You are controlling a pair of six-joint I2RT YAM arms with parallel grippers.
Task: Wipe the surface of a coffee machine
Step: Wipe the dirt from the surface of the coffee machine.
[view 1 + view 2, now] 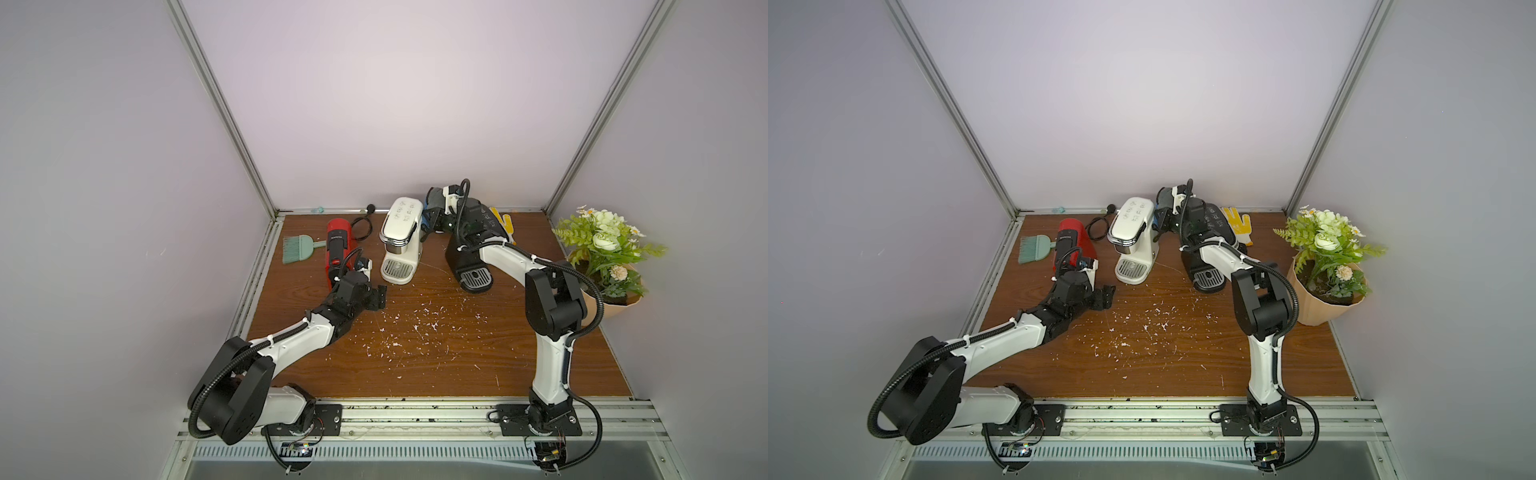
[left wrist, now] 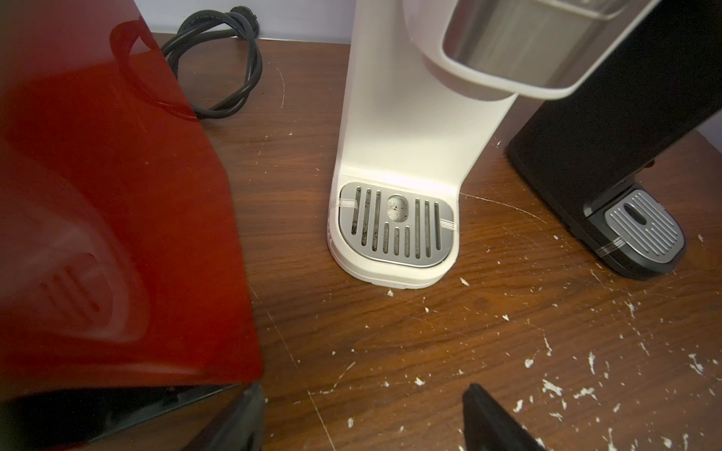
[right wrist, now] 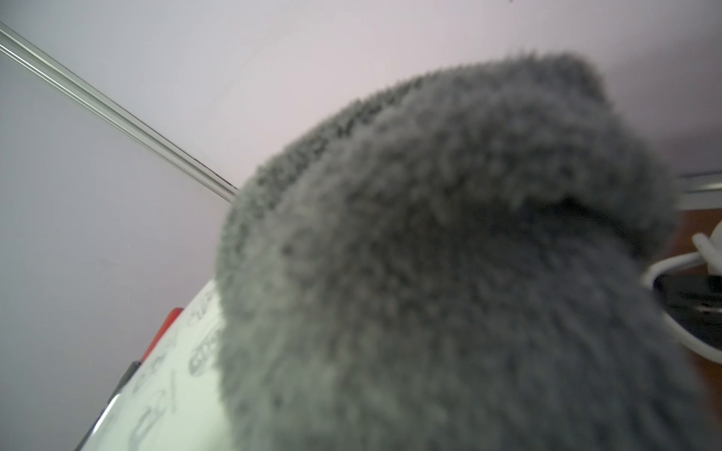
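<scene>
Top view | elbow raised | right claw (image 1: 430, 219) pinching cloth (image 1: 435, 198) beside white coffee machine (image 1: 401, 232)

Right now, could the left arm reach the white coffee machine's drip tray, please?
Probably yes: the open left gripper faces the drip tray with only flecked tabletop between them; the red machine stands aside.

Left pincer (image 1: 376, 298) low, spread; right pincer (image 1: 430, 216) raised at back, clamped on cloth (image 3: 449, 254).

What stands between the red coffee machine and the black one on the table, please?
The white coffee machine stands between the red coffee machine and the black coffee machine, as both top views and the left wrist view show.
</scene>
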